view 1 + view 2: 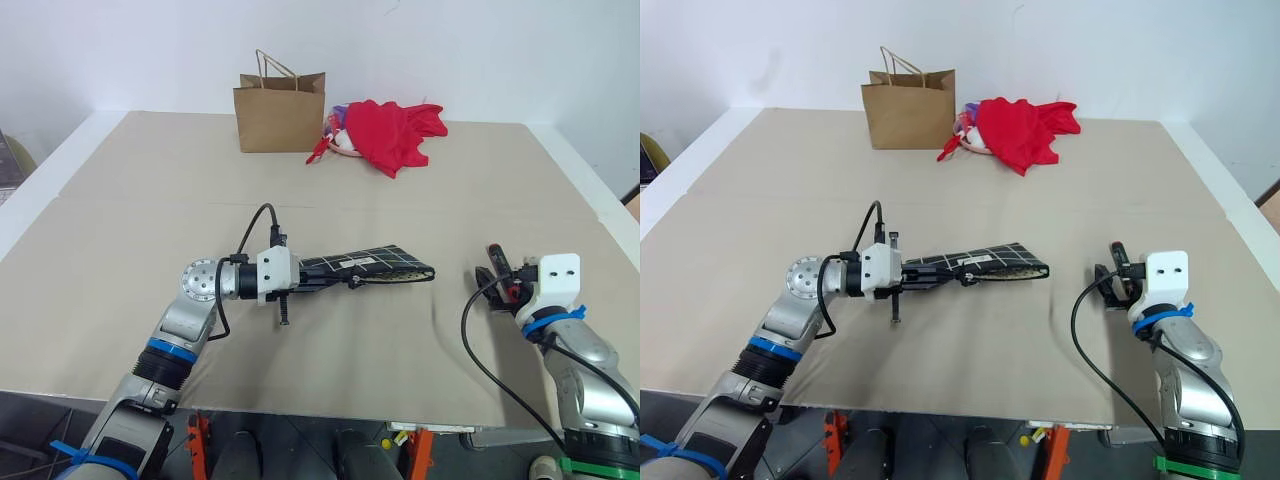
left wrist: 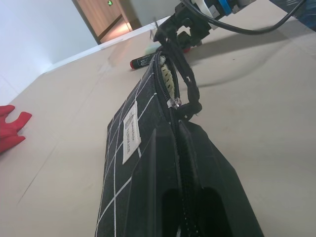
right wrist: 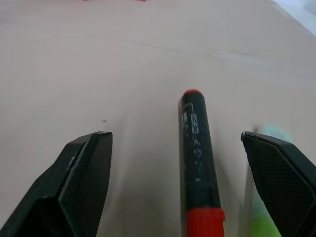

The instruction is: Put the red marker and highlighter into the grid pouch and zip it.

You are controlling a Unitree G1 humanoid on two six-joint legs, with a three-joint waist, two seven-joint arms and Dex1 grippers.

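Fingers of the left gripper (image 1: pixel 312 281) are clamped on one end of the grid pouch (image 1: pixel 372 266), which is held just above the table (image 1: pixel 330 180). The right gripper (image 3: pixel 178 148) is spread wide, with the red marker (image 3: pixel 199 159) lying between its fingers and the highlighter (image 3: pixel 265 207) just beside it.

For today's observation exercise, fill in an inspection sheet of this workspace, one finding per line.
Surface: tan table, flat.
Job's things: grid pouch held, mouth open; red marker and highlighter lying on the table.
Clutter: brown paper bag and red cloth at far edge.
Grippers: left gripper shut on pouch; right gripper open around marker.
Cables: black cable looped by the right arm.
Surroundings: white wall.
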